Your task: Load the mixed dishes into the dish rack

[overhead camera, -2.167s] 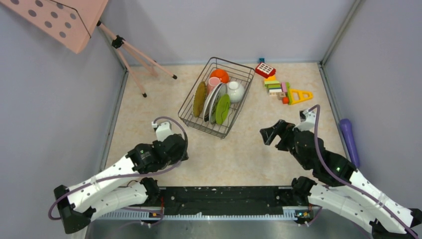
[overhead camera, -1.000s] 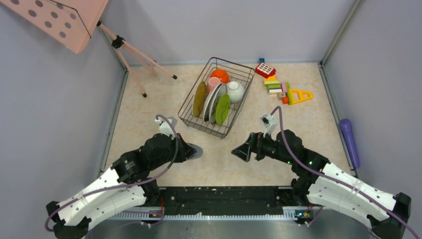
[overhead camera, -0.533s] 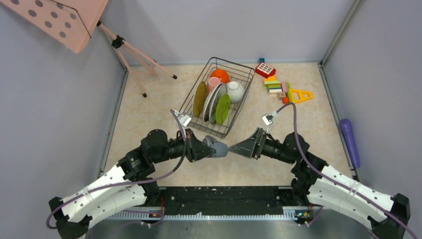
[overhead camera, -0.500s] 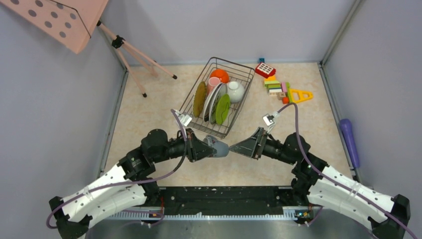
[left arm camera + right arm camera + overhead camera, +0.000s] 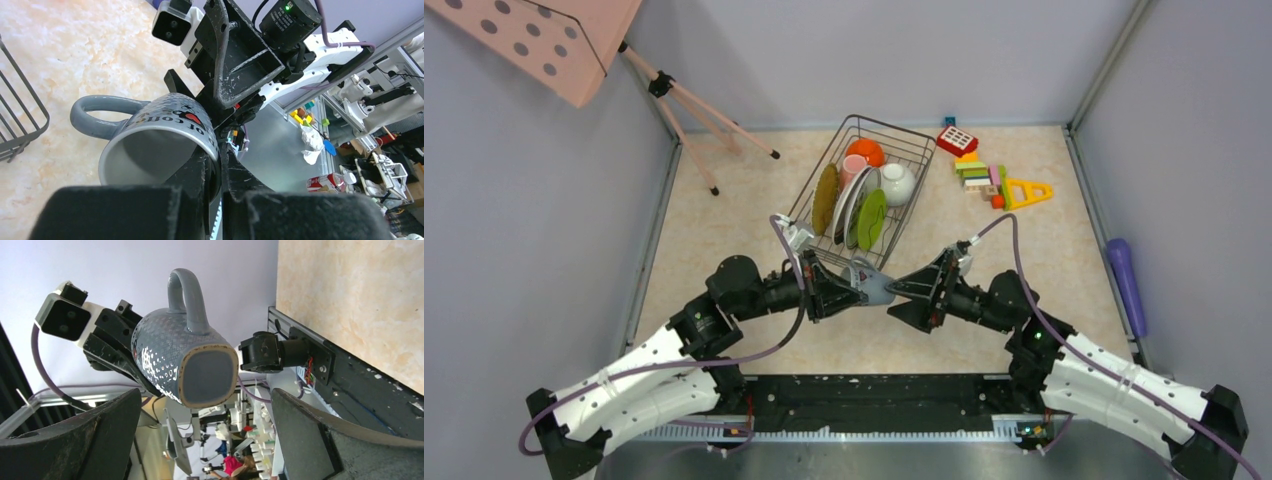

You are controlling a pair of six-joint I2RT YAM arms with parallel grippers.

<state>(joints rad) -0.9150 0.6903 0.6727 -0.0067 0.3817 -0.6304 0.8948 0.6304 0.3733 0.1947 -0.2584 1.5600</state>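
I see the table [image 5: 724,230] with the dish rack [image 5: 894,128] on it, the lime-green plate [image 5: 871,218] upright among the dishes inside. The grey mug [image 5: 871,287] hangs in the air just off the rack's near corner, between my arms. My left tool [image 5: 849,291] pinches its rim, one finger inside and one outside. My right tool [image 5: 892,303] gapes wide at the mug's base. I judge it glazed ceramic: stiff, fairly heavy, slippery, breakable. I would grip across the body, clear of the handle.
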